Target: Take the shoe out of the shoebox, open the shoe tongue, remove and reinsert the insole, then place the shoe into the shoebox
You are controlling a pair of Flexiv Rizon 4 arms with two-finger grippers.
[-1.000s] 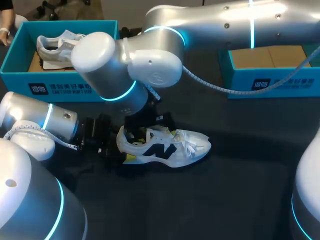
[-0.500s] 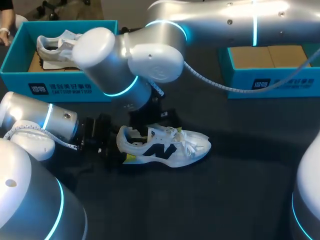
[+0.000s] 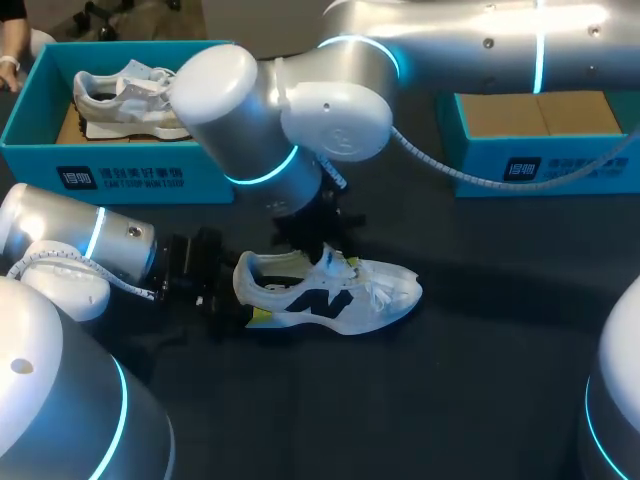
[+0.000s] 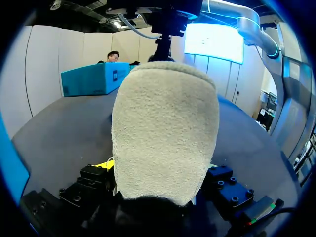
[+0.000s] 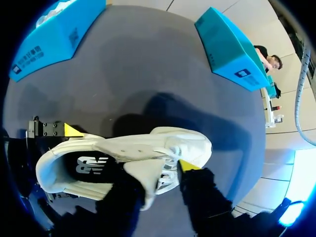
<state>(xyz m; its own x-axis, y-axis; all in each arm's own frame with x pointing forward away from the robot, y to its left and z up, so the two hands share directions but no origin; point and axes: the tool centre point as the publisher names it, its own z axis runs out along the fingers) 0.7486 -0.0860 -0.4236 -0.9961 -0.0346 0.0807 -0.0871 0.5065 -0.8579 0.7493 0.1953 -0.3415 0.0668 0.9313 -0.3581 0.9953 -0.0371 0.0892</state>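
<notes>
Movement in the last second belongs to the right arm (image 3: 300, 120) alone. It has slid along the shoe (image 3: 335, 298), away from the heel opening and toward the laces, while nothing else on the desk (image 3: 460, 390) has budged. The shoe stands on its sole in the middle of the desk, toe toward the robot's right, well apart from the blue boxes at the far edge. The left pincer (image 3: 242, 296) stays clamped on the heel, one finger to either side, keeping the shoe steady. The right pincer (image 5: 165, 174) now sits over the tongue (image 5: 140, 180), which stands lifted from the throat. From these angles I cannot tell whether it has truly closed on that flap or is only resting about it. The insole (image 5: 91, 165) lies flat inside, dark, its logo showing. I would judge that the shift puts the work at the tongue-opening step, with the insole's removal next and the heel hold needed throughout. The shoebox (image 3: 540, 160) on the right, bare cardboard showing inside, waits for the last step.
</notes>
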